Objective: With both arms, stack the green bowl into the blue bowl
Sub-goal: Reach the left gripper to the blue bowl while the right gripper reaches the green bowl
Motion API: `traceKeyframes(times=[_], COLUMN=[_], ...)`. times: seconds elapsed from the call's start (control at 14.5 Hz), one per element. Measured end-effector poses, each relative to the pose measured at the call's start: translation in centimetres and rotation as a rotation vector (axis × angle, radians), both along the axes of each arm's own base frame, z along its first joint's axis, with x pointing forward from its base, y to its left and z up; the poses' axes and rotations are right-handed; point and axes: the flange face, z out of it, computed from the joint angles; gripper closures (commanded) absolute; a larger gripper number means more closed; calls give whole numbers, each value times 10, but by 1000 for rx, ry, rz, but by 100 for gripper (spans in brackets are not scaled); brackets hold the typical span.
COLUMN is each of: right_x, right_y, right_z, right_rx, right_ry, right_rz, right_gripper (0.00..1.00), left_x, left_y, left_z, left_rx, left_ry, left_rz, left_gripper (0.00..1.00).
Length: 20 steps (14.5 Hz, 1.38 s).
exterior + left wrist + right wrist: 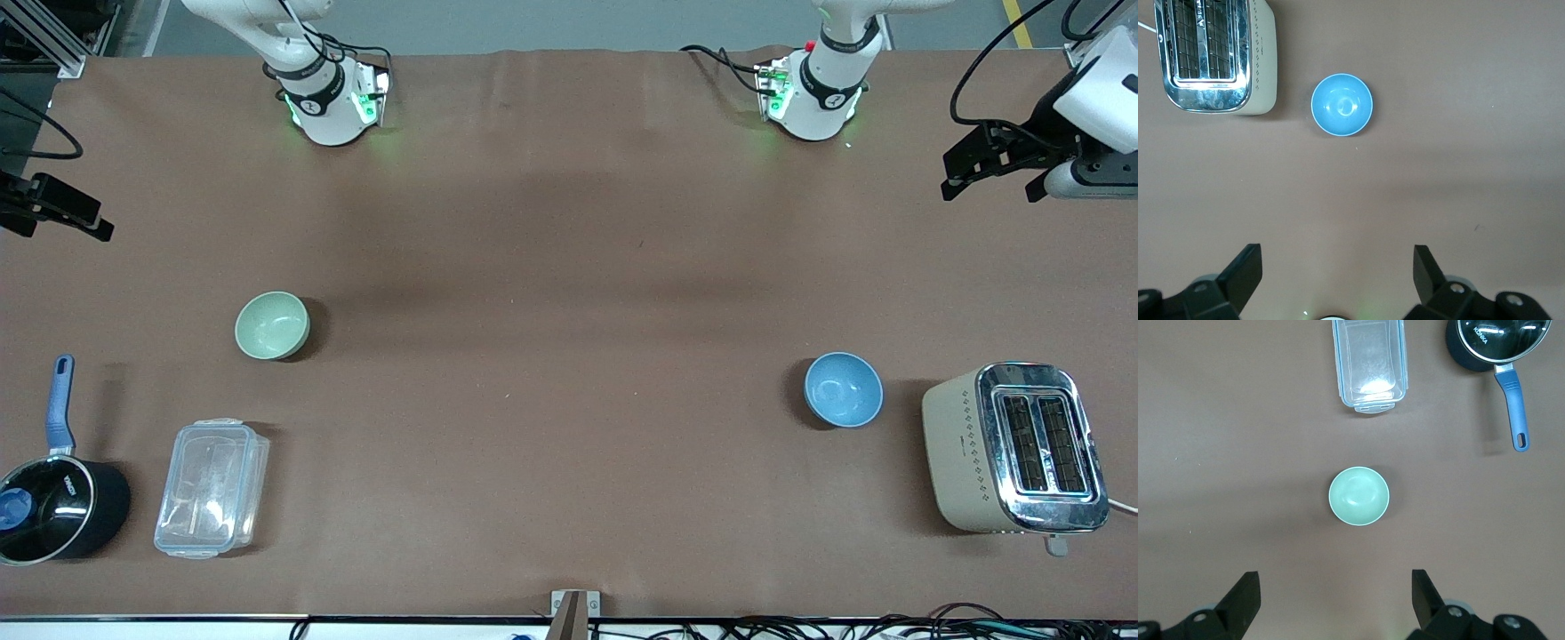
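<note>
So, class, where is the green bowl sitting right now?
The green bowl stands upright on the table toward the right arm's end, farther from the front camera than the clear container, apart from it.

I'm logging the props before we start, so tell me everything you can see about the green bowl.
The green bowl is small, round and pale mint, with a smooth matte inside, and looks empty. It stands upright, mouth up, on the brown table toward the right arm's end, farther from the front camera than the clear plastic container. Nothing touches it. The right gripper hangs open above the table near it, holding nothing.
</note>
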Motion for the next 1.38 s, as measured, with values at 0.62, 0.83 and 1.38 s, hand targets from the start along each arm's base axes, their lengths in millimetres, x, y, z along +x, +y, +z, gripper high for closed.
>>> traceKeyframes(times=[0.62,0.83,1.38], right_x=[0,-2,6], right_y=[0,0,-28], right_z=[0,-4,-131], right_rx=[0,2,10], right_ry=[1,18,63], right_rz=[0,0,35], right_gripper=[0,0,0], left_x=[68,113,166], left_y=[26,34,33], left_z=[-76,-169,-386], left_rx=[8,15,53], left_ry=[11,27,37], left_rz=[36,38,-12], left_gripper=[0,0,24])
